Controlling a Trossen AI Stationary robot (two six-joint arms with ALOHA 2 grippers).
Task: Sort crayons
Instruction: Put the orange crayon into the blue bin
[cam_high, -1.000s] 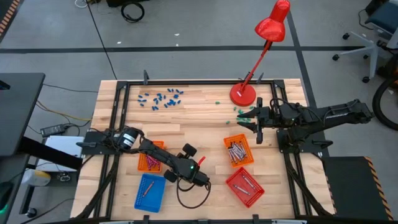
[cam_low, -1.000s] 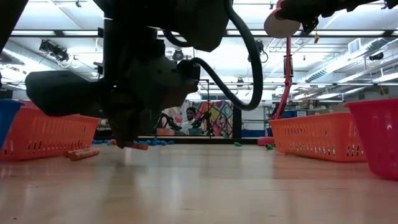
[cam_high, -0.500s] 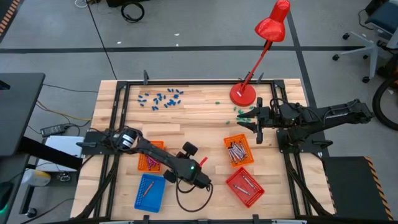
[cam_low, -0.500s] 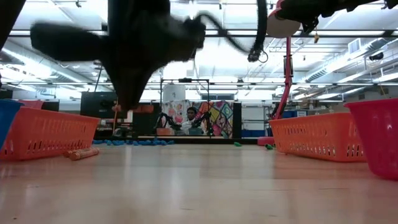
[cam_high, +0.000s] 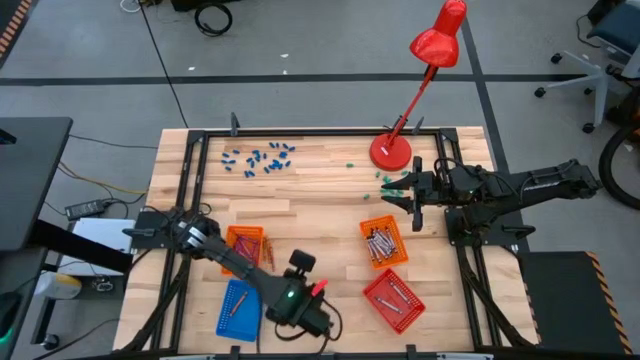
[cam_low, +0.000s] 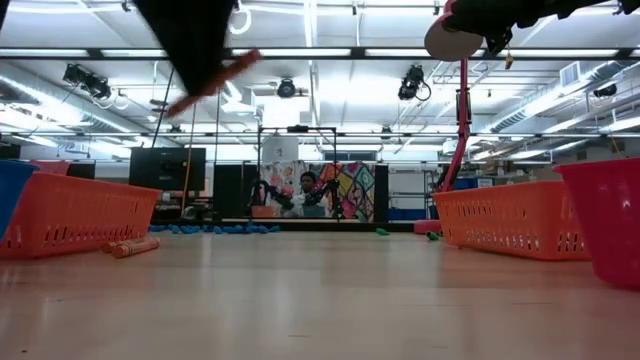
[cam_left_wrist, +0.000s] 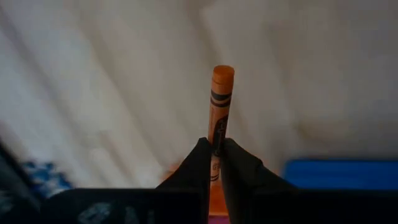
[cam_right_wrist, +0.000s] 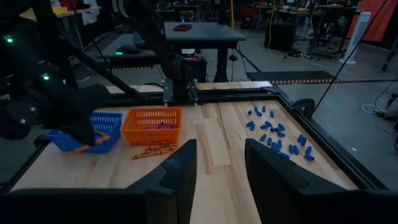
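My left gripper (cam_left_wrist: 216, 163) is clamped on an orange crayon (cam_left_wrist: 220, 109); fingers (cam_left_wrist: 194, 167) pinch its lower part, the rest sticks out past the tips. In the high view the left gripper (cam_high: 318, 290) sits just beside the blue basket (cam_high: 240, 307), on the side toward the red basket (cam_high: 393, 299), w/ the crayon (cam_high: 319, 288) hidden under the gripper. In the low view the crayon (cam_low: 212, 84) hangs tilted, well above the table (cam_low: 330, 300).

Blue basket as landmark: one crayon lies inside it. Just beside it, toward the far edge of the table (cam_high: 330, 195), sits an orange basket (cam_high: 243, 250) w/ pink crayons in it. A few loose orange crayons (cam_right_wrist: 151, 153) lie on the wood near that orange basket (cam_right_wrist: 152, 125), per the right wrist view. On the other side of my left gripper from the blue basket: the red basket w/ a few sticks, and past it a second orange basket (cam_high: 384, 242) holding grey-ish ones.

Far from the blue basket, at the table's back edge, a scatter of small blue pieces (cam_high: 259, 157) and a red lamp (cam_high: 417, 80) on its round base.

My right gripper (cam_high: 412, 196) hovers near the lamp base, beside the second orange basket, fingers (cam_right_wrist: 176, 174) apart, holding nothing. A few small green bits (cam_high: 385, 179) lie near it.
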